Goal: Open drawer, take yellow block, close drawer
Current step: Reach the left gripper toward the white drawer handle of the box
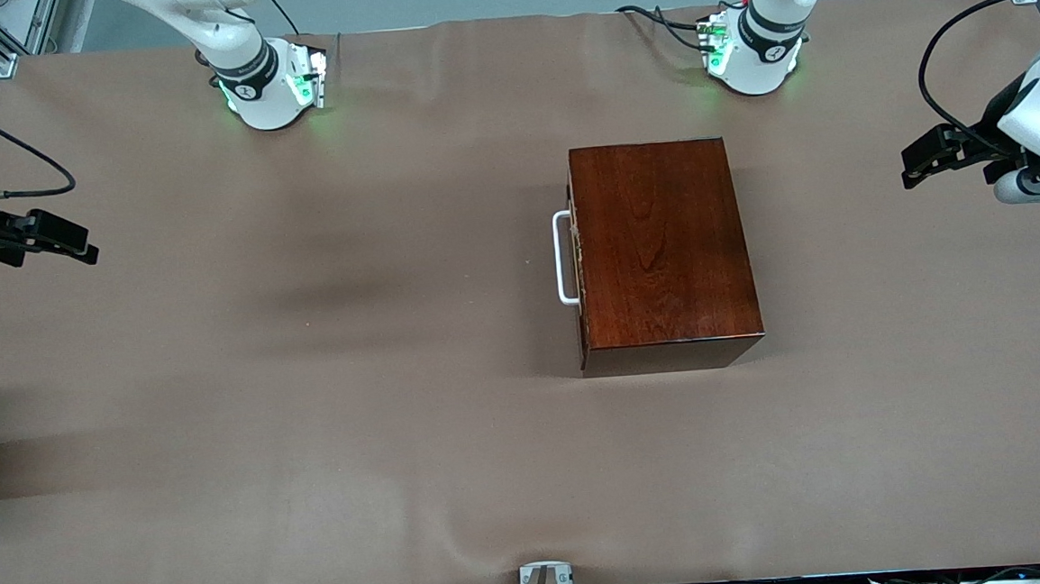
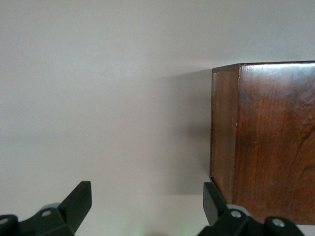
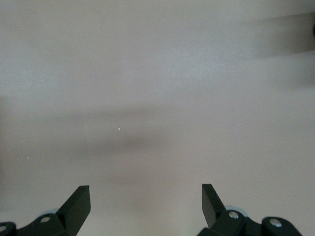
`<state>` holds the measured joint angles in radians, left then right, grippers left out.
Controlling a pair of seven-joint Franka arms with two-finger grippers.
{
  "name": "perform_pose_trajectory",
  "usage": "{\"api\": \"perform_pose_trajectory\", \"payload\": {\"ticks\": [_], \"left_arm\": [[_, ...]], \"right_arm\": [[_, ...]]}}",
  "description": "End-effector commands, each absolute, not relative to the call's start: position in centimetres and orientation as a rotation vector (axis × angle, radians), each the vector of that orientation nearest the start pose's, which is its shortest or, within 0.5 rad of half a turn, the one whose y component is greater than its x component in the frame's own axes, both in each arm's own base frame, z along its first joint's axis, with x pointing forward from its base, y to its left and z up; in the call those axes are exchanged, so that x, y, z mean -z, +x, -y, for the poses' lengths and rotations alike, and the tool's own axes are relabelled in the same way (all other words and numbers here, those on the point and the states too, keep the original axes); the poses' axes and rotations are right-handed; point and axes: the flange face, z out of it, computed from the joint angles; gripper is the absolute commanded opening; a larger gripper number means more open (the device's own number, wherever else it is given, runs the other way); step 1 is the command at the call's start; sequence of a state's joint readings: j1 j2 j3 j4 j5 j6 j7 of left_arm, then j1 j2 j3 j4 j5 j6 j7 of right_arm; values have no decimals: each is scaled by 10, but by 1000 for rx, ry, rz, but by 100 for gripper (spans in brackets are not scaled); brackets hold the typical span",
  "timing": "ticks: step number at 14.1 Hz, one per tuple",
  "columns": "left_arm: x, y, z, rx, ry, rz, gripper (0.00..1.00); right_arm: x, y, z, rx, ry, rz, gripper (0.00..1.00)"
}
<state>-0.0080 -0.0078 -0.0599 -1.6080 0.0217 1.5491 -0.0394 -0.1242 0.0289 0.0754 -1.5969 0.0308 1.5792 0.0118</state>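
The mahogany box (image 1: 662,252) stands on the table toward the left arm's end. Its drawer is shut, with only the white U-shaped handle (image 1: 563,259) showing on the side that faces the right arm's end. The yellow block is hidden. My left gripper (image 1: 923,163) is open and empty, up in the air at the left arm's end of the table; its wrist view (image 2: 146,206) shows a corner of the box (image 2: 266,142). My right gripper (image 1: 65,240) is open and empty, over the right arm's end of the table, and its wrist view (image 3: 145,206) shows only bare table.
A brown mat (image 1: 309,386) covers the table. The two arm bases (image 1: 268,82) (image 1: 753,47) stand along the table edge farthest from the front camera. A small metal clamp (image 1: 545,579) sits at the nearest edge.
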Motion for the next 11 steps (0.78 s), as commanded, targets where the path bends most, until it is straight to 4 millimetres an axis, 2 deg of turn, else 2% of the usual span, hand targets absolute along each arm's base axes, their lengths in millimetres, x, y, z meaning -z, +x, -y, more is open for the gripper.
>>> {"api": "perform_pose_trajectory", "payload": {"ticks": [1, 6, 8, 11], "left_arm": [[-613, 550, 34, -74, -3133, -72, 100], [-618, 555, 44, -58, -3147, -68, 100], [-615, 558, 63, -76, -3162, -44, 100], [-612, 561, 85, -87, -3158, 101, 100]], "right_arm": [[-602, 560, 23, -57, -3114, -106, 100], [-602, 560, 23, -57, -3114, -106, 100], [-601, 560, 23, -59, -3114, -106, 100], [-601, 561, 23, -59, -3114, -106, 100]]}}
